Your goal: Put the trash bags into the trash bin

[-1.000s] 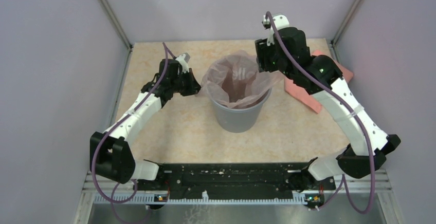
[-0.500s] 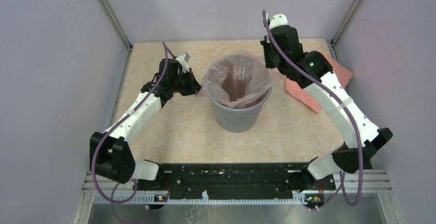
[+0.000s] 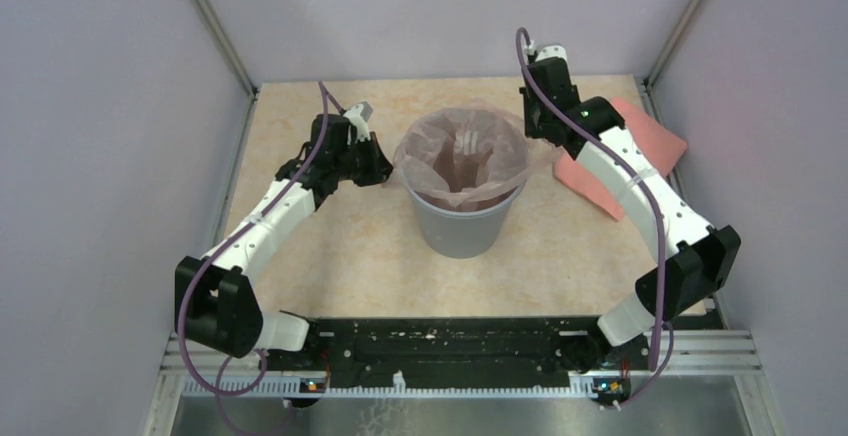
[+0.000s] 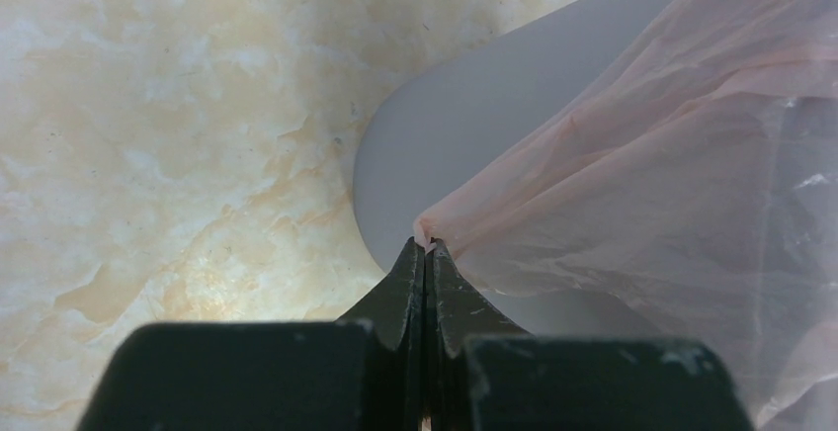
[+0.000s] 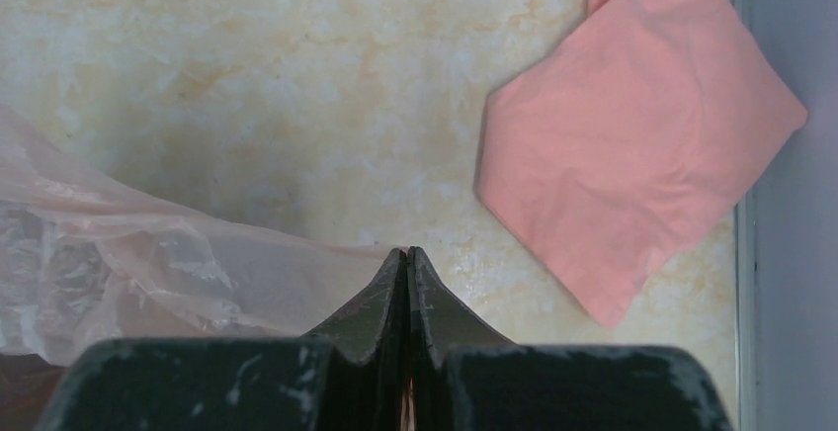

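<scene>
My left claw is clamped shut on the rim of the bag, holding the film over the bin just ahead. My right claw, closed too, seems to pinch the opposite edge, so the mouth stays stretched wide.

Left arm, right arm, jaws closed

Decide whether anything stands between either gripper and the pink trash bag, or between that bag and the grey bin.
Nothing visible does. The left gripper and the right gripper are each shut on an edge of the trash bag, which already hangs inside the trash bin. The salmon bundle lies off to the right, clear of both.
</scene>
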Tool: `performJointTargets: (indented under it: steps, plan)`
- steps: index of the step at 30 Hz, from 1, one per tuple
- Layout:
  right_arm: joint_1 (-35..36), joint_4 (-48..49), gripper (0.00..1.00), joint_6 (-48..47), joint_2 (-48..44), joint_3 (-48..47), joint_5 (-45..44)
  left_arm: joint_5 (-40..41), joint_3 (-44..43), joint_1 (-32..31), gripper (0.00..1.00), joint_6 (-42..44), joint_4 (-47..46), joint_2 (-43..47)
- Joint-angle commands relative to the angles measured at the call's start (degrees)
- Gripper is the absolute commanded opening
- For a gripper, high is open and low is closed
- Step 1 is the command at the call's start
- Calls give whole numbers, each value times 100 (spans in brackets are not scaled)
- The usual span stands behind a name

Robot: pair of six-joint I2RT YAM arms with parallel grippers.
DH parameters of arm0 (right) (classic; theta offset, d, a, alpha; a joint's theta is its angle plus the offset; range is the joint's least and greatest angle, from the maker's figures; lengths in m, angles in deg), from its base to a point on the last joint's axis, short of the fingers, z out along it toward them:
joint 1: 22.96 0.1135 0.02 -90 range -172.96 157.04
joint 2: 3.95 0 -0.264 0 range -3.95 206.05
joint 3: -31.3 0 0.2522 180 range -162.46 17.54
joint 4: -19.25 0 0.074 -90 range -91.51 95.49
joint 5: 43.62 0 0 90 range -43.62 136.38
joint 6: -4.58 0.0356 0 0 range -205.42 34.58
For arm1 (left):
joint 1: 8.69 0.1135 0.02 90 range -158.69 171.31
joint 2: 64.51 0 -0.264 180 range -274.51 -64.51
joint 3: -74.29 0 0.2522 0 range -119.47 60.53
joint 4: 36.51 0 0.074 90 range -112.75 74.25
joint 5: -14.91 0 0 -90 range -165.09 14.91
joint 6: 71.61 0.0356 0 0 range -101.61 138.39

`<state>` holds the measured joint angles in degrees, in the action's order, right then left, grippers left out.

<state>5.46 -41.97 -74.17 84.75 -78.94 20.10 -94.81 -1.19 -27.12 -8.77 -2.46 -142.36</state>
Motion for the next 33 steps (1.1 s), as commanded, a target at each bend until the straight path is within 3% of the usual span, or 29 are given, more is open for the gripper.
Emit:
performJointTargets:
  steps: [1,9,15,18,21,23,33]
  plan:
    - [-249,212,0,355,-321,439,77,-106,81,-44,0,-71,-316,106]
    - [-355,751,0,833,-1159,1844,830,-174,374,-70,0,-174,-486,185]
    - [-359,858,0,1057,-1639,2182,844,-118,604,-72,0,-235,-537,239]
    - [-360,789,19,1139,-1974,2113,716,-210,683,-70,0,-259,-611,292]
    - [-364,720,49,1171,-2389,2034,664,-340,696,-80,0,-256,-666,341]
    - [-364,662,60,1206,-2582,1987,659,-355,679,-73,0,-239,-680,362]
    - [-366,291,74,1722,-3490,2331,1052,-490,531,-80,0,-185,-637,359]
